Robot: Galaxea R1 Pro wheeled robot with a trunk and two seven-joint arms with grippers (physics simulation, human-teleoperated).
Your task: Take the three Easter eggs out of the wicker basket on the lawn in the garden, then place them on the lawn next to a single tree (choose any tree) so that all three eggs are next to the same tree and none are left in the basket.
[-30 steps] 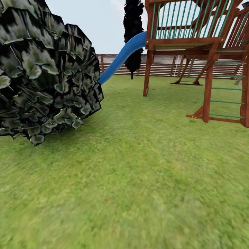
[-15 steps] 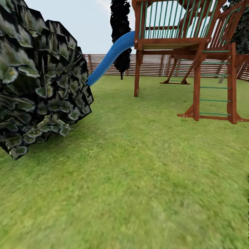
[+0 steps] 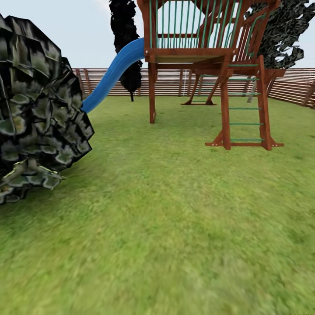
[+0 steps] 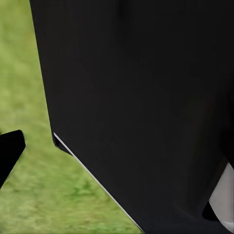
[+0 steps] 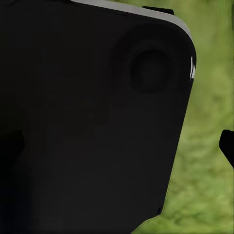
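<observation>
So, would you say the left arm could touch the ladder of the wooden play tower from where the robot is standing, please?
Probably not: the ladder stands well across the lawn, with a broad stretch of grass between it and the robot. The robot would likely have to drive closer first.

We're out in a fenced back garden with a play area: the lawn (image 3: 175,227) spreads wide, a wooden play tower (image 3: 197,48) stands on it with a blue slide (image 3: 114,72) and a green-runged ladder (image 3: 245,109), a brown slatted fence (image 3: 175,82) closes the far side, and dark leafy trees (image 3: 35,109) frame it under pale sky.
</observation>
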